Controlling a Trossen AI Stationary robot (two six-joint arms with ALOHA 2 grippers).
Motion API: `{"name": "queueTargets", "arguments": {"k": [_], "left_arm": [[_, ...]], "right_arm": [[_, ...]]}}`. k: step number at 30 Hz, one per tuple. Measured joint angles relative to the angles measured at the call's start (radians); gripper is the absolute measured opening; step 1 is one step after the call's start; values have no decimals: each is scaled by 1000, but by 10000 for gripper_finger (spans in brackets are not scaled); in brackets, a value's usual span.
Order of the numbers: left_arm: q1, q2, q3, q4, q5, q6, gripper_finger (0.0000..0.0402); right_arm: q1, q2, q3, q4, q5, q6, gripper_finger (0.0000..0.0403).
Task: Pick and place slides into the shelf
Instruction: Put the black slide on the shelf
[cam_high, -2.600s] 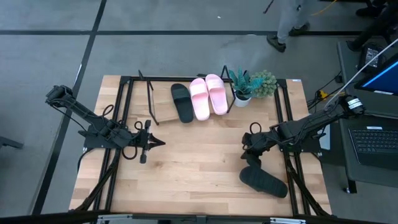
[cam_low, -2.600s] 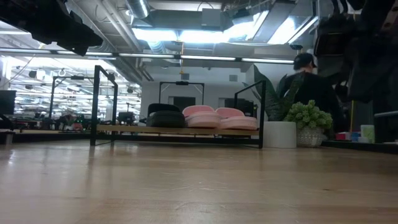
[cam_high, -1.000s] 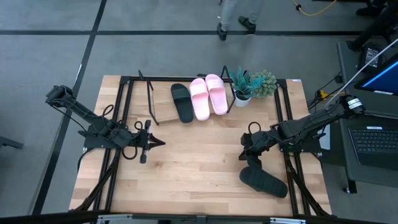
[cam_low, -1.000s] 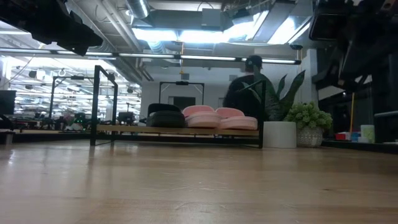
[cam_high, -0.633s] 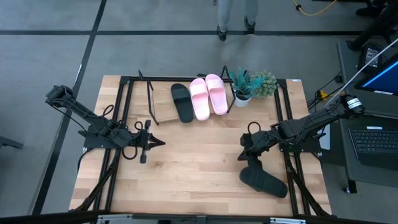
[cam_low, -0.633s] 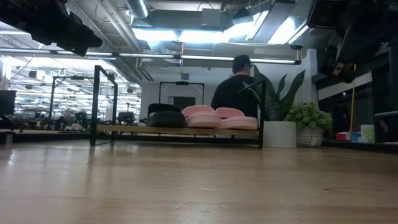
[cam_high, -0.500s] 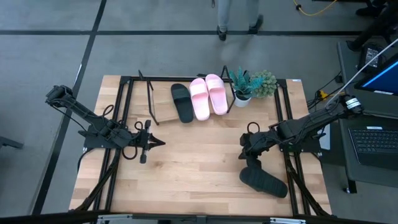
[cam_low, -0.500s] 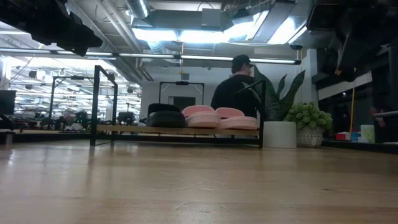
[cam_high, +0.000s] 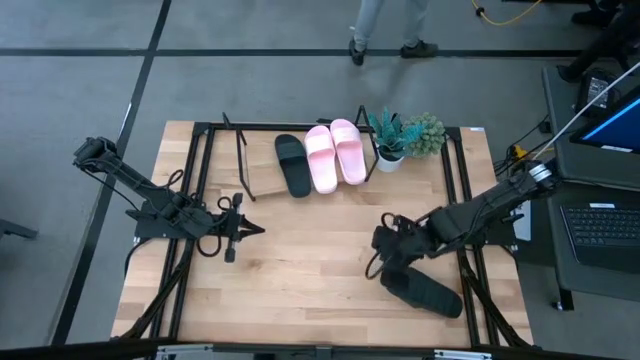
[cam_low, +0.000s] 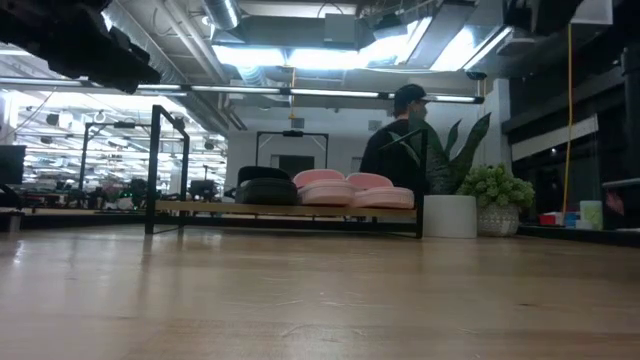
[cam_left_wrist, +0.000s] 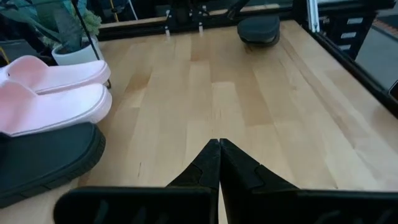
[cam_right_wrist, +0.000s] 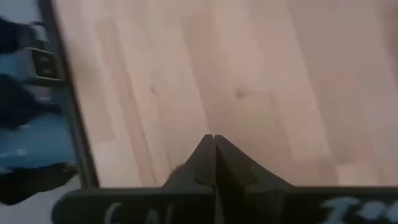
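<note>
From above, three slides sit on the shelf (cam_high: 262, 183) at the table's far edge: a black slide (cam_high: 293, 165) and two pink slides (cam_high: 334, 154) side by side, beside two potted plants (cam_high: 406, 138). The fourth, a loose black slide (cam_high: 420, 290), lies on the tabletop near the right front corner, with the right gripper (cam_high: 381, 252) just beside its nearer end. The left gripper (cam_high: 246, 229) waits over the left half of the table. From table height, the shelved slides show as low rounded humps, and a person (cam_low: 400, 140) stands beyond the plants. The left wrist view shows its fingers (cam_left_wrist: 205, 168) pressed together, holding nothing. The right wrist view shows its fingers (cam_right_wrist: 208, 163) likewise closed over bare wood, though this view is too blurred to be sure of more. The slide looks light, rubbery and somewhat flexible; its wide strap or a side edge of the sole seems the best hold.
</note>
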Motion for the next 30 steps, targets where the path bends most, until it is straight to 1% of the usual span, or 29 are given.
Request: {"name": "queueTargets", "arguments": {"k": [3, 6, 10, 16, 19, 23, 25, 30], "left_arm": [[0, 0, 0, -30, 0, 0, 0], [0, 0, 0, -44, 0, 0, 0], [0, 0, 0, -65, 0, -1, 0], [0, 0, 0, -76, 2, -1, 0], [0, 0, 0, -76, 33, -2, 0], [0, 0, 0, -76, 86, -2, 0], [0, 0, 0, -76, 89, -3, 0], [-2, 0, 0, -76, 90, -4, 0]], "right_arm": [[37, 96, 150, -152, 36, 67, 2], [64, 192, 285, -262, 57, 117, 1], [91, 317, 446, -349, 66, 164, 1], [135, 497, 681, -477, 74, 178, 1], [159, 578, 799, -562, 95, 227, 1], [194, 665, 912, -571, 122, 250, 0], [210, 705, 968, -575, 147, 264, 0], [238, 761, 1019, -572, 170, 299, 0]]}}
